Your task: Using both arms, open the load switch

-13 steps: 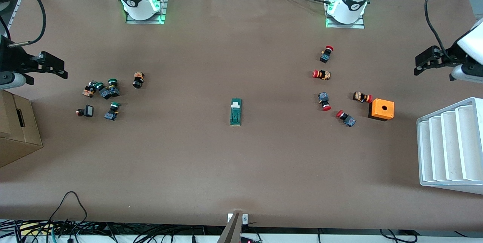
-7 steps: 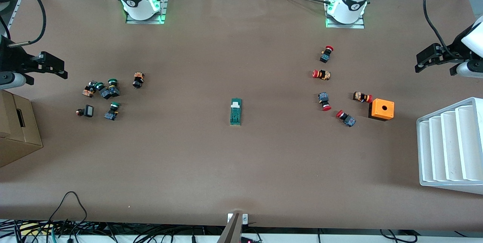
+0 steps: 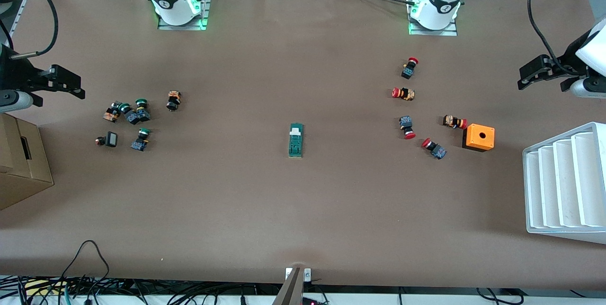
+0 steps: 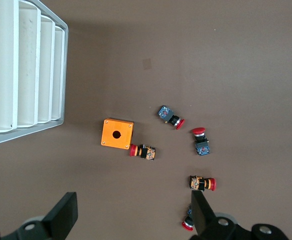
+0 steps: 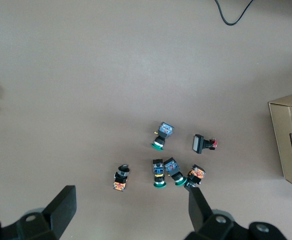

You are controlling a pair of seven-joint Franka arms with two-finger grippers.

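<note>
The fingers [image 4: 61,217] of the left gripper [image 4: 131,220] stand wide apart and hold nothing; the gripper hangs in the air over the tabletop [image 3: 303,210] at the left arm's end, close to the edge there. The fingers [image 5: 61,207] of the right gripper [image 5: 128,212] are just as widely spread and also empty, and that gripper hangs over the tabletop at the right arm's end, above a cluster of green-capped push buttons [image 3: 135,112].

The load switch [image 3: 296,140] lies flat near the middle of the tabletop, well apart from both grippers, its white piece at the end toward the arms' bases. In the right wrist view only a sliver of it shows at the picture's border.

Toward the left arm's end lie several red-capped push buttons [image 3: 406,93] and an orange cube [image 3: 478,137] with a round hole in its top; one red-capped button lies just beside the cube. A white ribbed tray [image 3: 565,184] sits at the tabletop's edge at that end. A cardboard box [image 3: 21,167] stands at the edge at the right arm's end.
</note>
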